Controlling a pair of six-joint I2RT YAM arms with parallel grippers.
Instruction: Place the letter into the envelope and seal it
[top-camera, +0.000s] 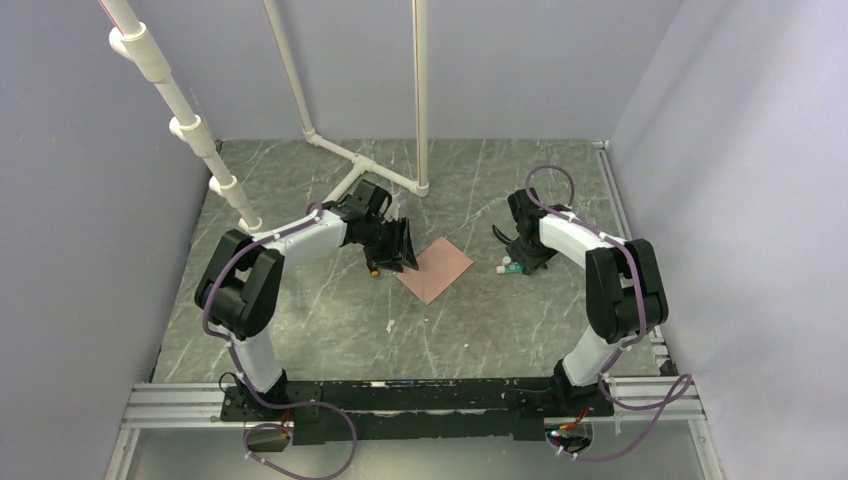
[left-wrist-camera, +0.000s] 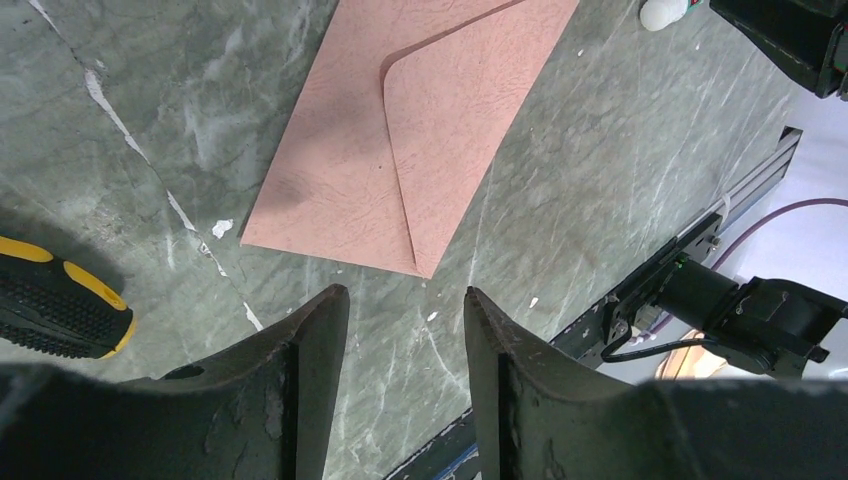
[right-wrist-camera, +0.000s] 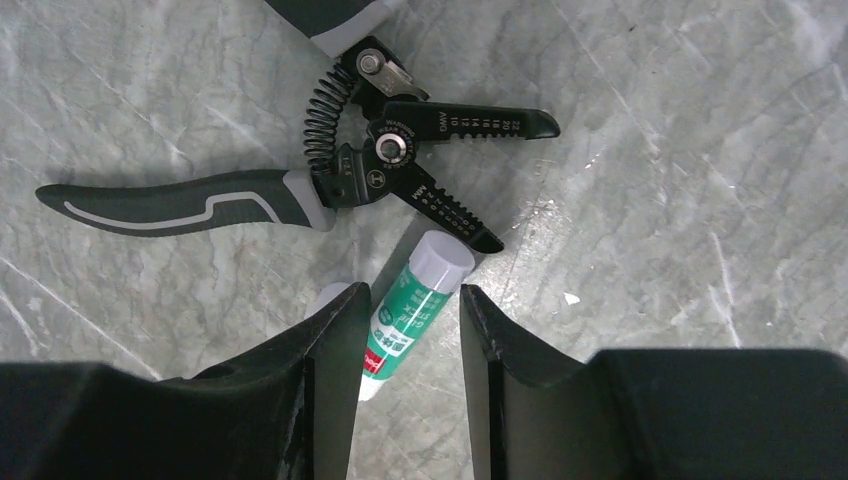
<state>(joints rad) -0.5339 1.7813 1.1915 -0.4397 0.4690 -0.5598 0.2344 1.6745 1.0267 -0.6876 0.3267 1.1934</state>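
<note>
The salmon-pink envelope (top-camera: 435, 268) lies flat on the green marbled worktop (top-camera: 300, 320), between the two arms and turned corner-on to them. In the left wrist view its pointed flap is folded down over the body. No separate pale sheet shows in any view, so the letter is probably already inside, though the frames cannot confirm that. The left tool (left-wrist-camera: 402, 295) hangs just short of the envelope's near corner. It is released, its jaws parted with only bare worktop showing in the gap, which suits an arm that is clear of the paper rather than pressing it. A yellow-and-black screwdriver handle (left-wrist-camera: 60, 310) lies off to its side, apart from the envelope. The right tool (right-wrist-camera: 414, 292) is lowered over a green-and-white glue stick (right-wrist-camera: 430, 270) that lies beside a pair of wire strippers (right-wrist-camera: 340, 170). Its jaws stand apart astride the tube, with room left on one side, so it is not clenched on it. That placement reads as lining up to take the glue for sealing the flap.
</note>
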